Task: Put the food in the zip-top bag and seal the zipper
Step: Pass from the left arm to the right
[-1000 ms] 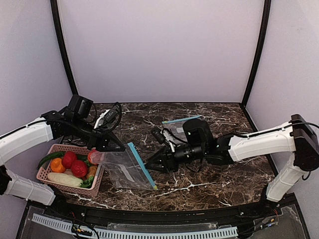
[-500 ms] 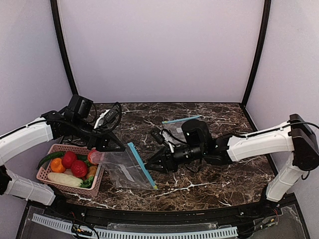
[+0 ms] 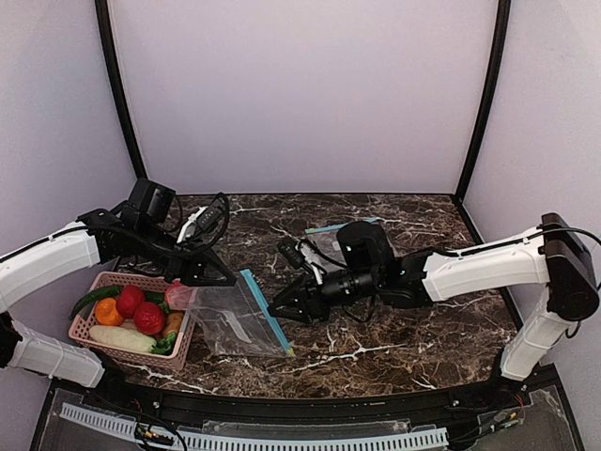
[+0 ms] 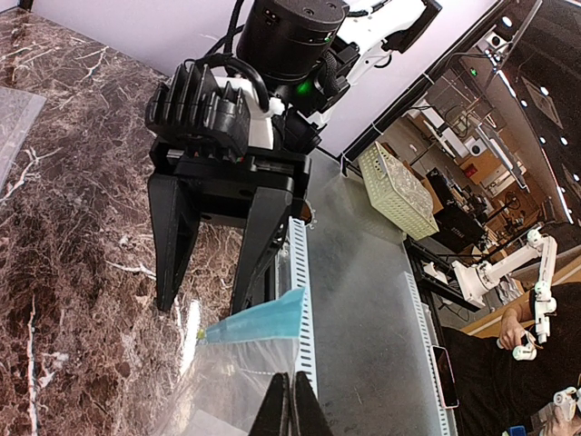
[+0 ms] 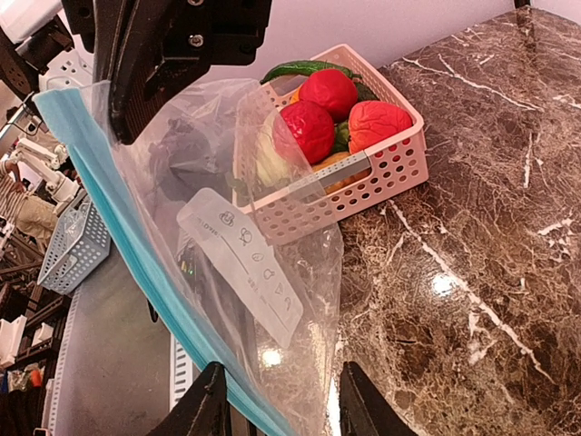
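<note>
The zip-top bag (image 3: pixel 230 319) hangs slanted beside the basket, its teal zipper (image 3: pixel 268 315) on the right edge. My left gripper (image 3: pixel 199 274) is shut on the bag's clear film near the upper left; in the left wrist view the left gripper (image 4: pixel 290 404) pinches the film just below the zipper (image 4: pixel 259 318). My right gripper (image 3: pixel 279 310) is open, right at the zipper edge. In the right wrist view its open fingers (image 5: pixel 211 400) straddle the bag's zipper edge (image 5: pixel 272 272). The food (image 3: pixel 141 318) lies in the pink basket, also in the right wrist view (image 5: pixel 329 91).
The pink basket (image 3: pixel 111 352) stands at the table's left front, touching the bag, also seen in the right wrist view (image 5: pixel 381 177). A second clear bag (image 3: pixel 331 237) with a teal strip lies flat behind my right arm. Pale walls enclose the marble table.
My right gripper has moved a little left, closer to the bag's zipper edge. The left arm and the bag have held still.
</note>
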`<action>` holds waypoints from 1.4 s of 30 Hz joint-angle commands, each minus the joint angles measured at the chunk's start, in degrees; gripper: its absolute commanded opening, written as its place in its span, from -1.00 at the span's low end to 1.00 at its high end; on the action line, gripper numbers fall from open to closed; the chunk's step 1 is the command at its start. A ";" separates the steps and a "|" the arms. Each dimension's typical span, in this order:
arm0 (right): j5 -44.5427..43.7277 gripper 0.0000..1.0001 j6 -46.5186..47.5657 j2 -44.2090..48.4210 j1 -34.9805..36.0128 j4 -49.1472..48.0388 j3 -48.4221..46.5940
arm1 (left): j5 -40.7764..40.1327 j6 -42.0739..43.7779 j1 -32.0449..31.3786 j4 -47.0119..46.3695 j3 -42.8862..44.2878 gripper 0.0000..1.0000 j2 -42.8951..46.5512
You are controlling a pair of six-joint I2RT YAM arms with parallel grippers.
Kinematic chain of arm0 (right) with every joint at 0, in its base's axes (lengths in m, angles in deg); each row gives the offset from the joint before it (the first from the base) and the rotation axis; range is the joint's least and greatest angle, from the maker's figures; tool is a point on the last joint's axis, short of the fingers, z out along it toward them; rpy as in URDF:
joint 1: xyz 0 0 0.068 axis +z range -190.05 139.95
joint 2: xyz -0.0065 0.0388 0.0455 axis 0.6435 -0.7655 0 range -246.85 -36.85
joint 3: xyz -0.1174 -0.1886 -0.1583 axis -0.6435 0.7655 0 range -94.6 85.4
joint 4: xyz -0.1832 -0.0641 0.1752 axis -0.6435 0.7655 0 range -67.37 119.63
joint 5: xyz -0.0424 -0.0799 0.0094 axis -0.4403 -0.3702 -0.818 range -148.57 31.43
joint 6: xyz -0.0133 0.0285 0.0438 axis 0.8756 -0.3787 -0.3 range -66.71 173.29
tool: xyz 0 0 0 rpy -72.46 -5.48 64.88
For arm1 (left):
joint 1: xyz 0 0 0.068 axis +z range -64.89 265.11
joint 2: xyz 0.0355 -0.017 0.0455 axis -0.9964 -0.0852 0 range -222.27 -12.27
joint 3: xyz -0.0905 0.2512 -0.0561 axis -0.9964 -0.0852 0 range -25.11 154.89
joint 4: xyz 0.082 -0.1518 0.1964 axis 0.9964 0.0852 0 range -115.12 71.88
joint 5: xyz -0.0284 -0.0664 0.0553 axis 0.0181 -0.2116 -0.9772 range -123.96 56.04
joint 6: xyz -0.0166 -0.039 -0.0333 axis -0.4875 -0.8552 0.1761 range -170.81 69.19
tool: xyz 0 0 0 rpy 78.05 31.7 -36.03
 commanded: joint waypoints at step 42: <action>2.19 -1.00 -1.06 -0.48 1.41 -1.72 -1.59 | -7.85 0.53 -0.19 1.15 -0.82 0.46 0.46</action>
